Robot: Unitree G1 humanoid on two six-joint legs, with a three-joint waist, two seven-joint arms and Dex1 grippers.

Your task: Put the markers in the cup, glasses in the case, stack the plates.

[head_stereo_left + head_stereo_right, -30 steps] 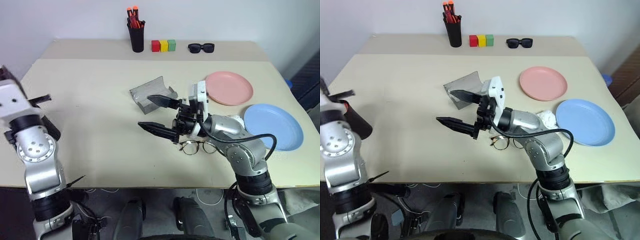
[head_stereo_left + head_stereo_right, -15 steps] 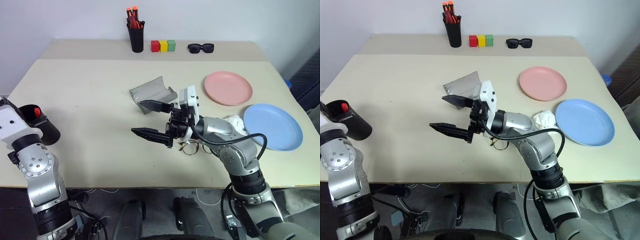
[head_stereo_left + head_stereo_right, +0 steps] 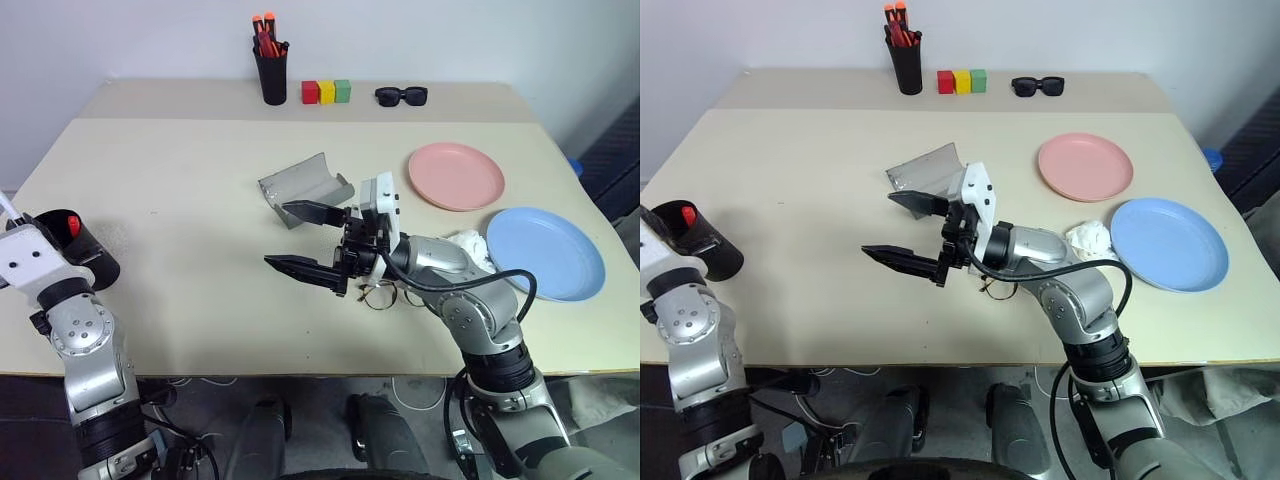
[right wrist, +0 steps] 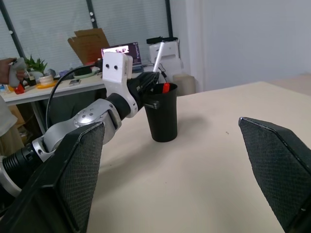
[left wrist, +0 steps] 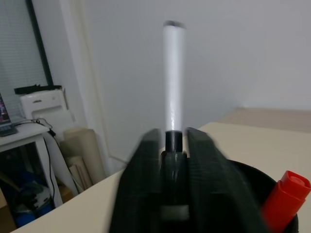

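White marker upright between left gripper fingers, over cup; grip unconfirmed. Red marker inside cup. Right gripper spread wide, empty, well apart from cup.

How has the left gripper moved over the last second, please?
Yes: the left gripper, holding the white marker, has come down toward the cup at the table's left edge.

— What's the desk like?
— Matt, smooth beige laminate.
— And the plates?
— Smooth plastic with a slight sheen, pink and blue. The case looks smooth, grey and slightly shiny; the cup is matt black plastic.
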